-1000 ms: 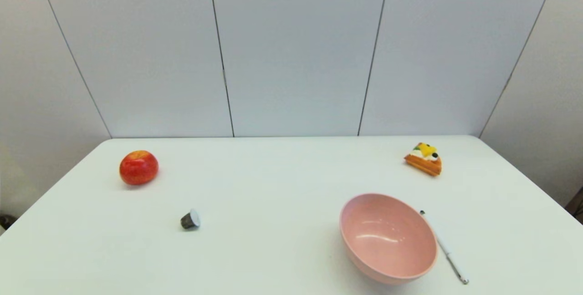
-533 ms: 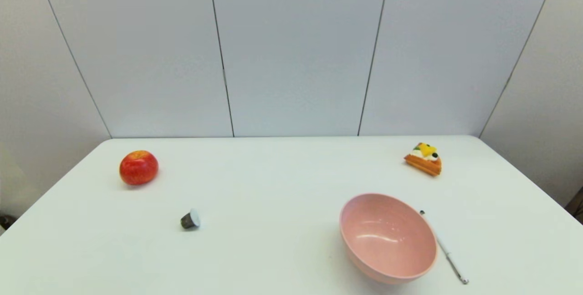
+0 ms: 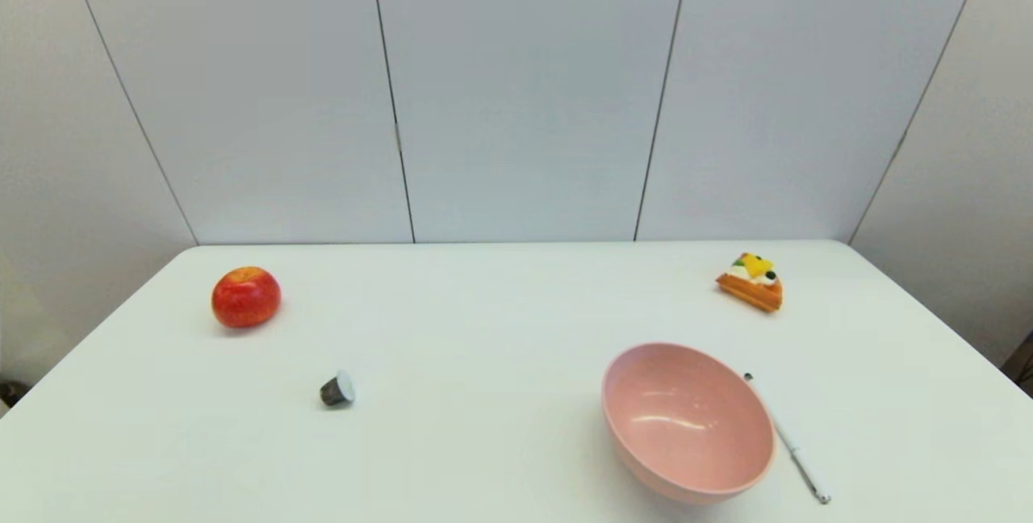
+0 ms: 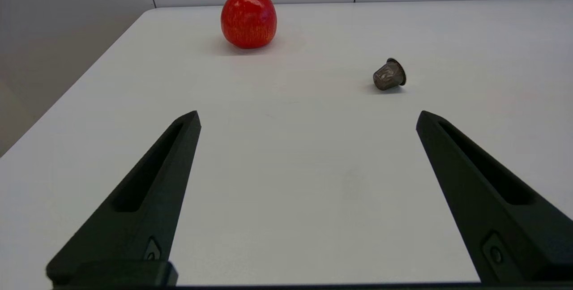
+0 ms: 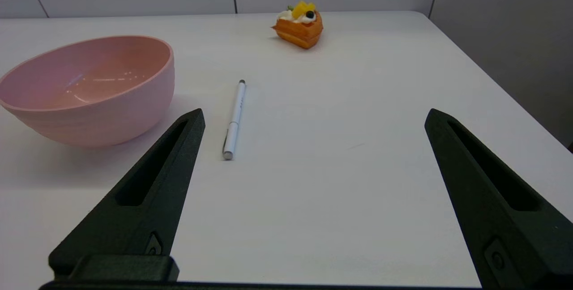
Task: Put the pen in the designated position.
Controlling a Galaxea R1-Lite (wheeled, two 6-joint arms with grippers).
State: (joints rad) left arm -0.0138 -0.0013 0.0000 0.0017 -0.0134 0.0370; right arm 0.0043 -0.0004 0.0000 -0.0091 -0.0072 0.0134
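no readable text, labels, brands, numbers or signs anywhere

1. Even, bright light falls from overhead, with soft short shadows under the bowl (image 3: 686, 420) and apple (image 3: 245, 296).
2. Faint glare streaks sit inside the bowl (both views).
3. Wall seams bow outward toward the head view's edges.
4. Wrist views are sharp.

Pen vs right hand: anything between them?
Nothing. In the right wrist view only bare table lies between the open right hand and the pen; the bowl sits aside.
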